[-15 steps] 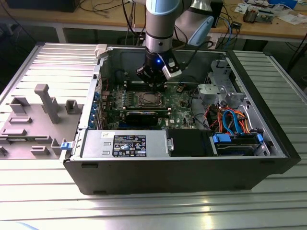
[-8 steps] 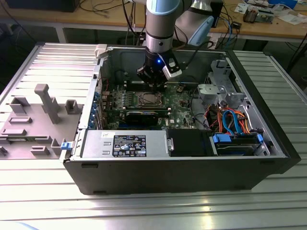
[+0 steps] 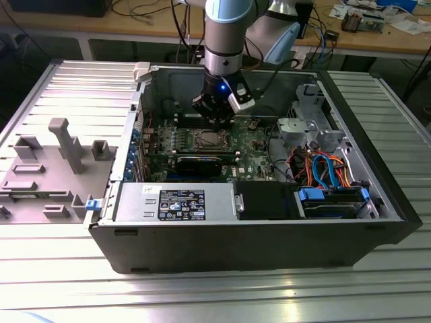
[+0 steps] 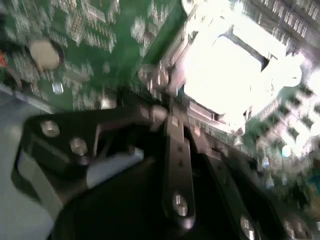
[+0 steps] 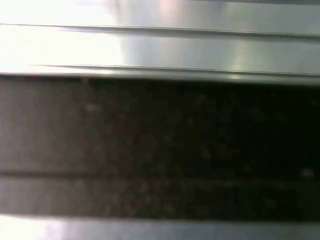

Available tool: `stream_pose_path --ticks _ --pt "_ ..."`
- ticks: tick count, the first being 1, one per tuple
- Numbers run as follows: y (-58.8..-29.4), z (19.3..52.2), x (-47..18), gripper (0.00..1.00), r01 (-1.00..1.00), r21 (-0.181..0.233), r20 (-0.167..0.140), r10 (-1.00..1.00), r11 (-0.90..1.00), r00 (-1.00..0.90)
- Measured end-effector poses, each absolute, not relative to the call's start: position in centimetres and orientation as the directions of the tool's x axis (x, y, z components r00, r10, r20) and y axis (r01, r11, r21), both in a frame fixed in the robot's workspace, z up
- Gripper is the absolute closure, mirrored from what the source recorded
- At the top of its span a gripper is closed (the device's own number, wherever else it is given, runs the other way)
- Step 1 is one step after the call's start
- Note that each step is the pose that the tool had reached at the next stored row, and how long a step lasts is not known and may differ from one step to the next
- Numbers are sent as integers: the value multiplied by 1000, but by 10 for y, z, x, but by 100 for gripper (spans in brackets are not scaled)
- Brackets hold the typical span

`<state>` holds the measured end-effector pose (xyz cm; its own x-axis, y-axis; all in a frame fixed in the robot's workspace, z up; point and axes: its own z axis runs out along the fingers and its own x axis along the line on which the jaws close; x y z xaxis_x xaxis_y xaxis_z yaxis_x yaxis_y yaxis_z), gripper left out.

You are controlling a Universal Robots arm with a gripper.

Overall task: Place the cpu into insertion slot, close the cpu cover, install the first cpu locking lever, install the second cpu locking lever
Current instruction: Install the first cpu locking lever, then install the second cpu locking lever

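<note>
A ribbed metal counter (image 3: pixel 60 282) carries an open computer case (image 3: pixel 236 239). The end effector (image 3: pixel 214 120) hangs just above the insertion slot (image 3: pixel 205 140) on the green board (image 3: pixel 252 145). Whether its fingers are parted or closed cannot be told.

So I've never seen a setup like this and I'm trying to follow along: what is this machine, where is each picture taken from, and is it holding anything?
It is a robot arm with a gripper on its end, reaching down into an open computer case that lies on a ribbed metal table. The exterior view comes from a camera standing off the arm. The two wrist views come from cameras riding on the arm. In the second wrist view the gripper's dark linkage sits just above the green motherboard, beside the bright silver cpu cover. I cannot tell whether it holds anything. A grey plastic fixture lies at the exterior view's left.
</note>
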<state>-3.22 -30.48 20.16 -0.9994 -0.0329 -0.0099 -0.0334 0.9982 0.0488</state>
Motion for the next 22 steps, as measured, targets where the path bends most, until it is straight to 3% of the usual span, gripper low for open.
stream_pose_path --ticks 22 --pt "-308 208 -32 89 -33 49 -10 -33 998 -999"
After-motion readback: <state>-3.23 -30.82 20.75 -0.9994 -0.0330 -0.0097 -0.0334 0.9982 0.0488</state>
